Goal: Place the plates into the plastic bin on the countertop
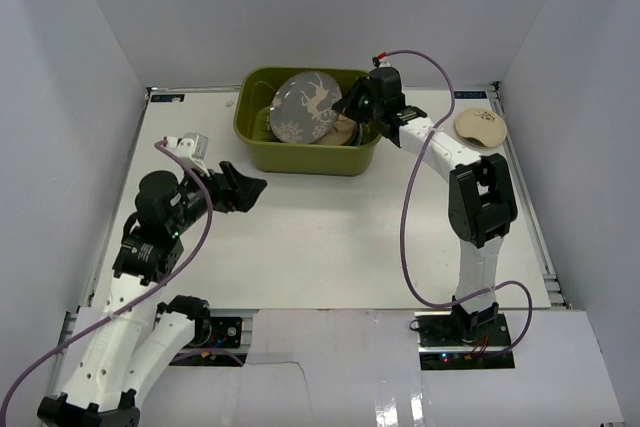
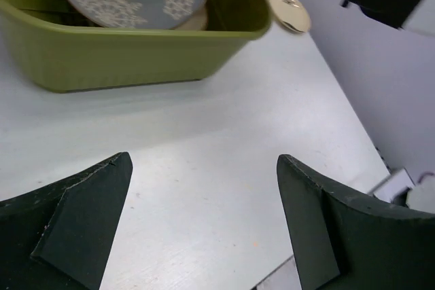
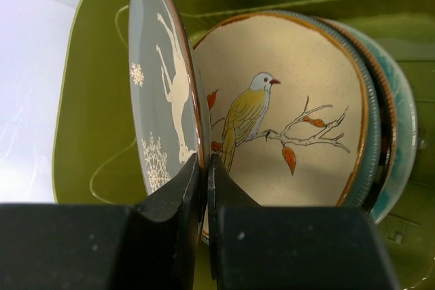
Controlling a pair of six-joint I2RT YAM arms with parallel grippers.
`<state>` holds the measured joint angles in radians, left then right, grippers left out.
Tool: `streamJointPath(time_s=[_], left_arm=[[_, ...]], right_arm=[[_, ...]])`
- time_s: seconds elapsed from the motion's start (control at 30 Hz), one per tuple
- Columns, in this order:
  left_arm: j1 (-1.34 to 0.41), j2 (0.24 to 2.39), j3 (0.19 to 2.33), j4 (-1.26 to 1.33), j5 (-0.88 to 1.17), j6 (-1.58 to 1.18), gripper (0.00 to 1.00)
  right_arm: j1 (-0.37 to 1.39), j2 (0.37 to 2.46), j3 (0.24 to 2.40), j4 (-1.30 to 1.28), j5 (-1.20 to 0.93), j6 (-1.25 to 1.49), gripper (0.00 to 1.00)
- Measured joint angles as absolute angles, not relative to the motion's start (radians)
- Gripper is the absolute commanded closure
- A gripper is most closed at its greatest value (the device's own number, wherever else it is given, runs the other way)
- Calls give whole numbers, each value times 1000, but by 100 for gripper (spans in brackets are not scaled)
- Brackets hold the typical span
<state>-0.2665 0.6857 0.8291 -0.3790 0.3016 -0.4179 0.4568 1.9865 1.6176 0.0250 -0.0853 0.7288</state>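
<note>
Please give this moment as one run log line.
right claw: shut on grey deer plate rim, plate upright in plastic bin | left claw: open, empty | small cream plate: on countertop, outside bin

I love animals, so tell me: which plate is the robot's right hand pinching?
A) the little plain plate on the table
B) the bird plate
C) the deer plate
C: the right gripper is shut on the rim of the deer plate at the green bin, and the bird plate sits free beyond it.
</note>
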Motion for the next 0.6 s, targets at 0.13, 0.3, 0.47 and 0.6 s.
streamJointPath(time_s=[0.13, 0.3, 0.47, 0.6], left_arm=[[-302, 578, 783, -411, 381, -408, 2], [-340, 501, 731, -417, 404, -400, 2], [-381, 467, 665, -446, 354, -401, 2], [-407, 436, 661, -460, 321, -401, 2]], right_arm=[[444, 1983, 1608, 31, -73, 727, 40], [435, 1983, 1616, -39, -40, 662, 4], [440, 1959, 1674, -126, 46, 558, 2], [386, 1844, 1601, -166, 140, 510, 23]])
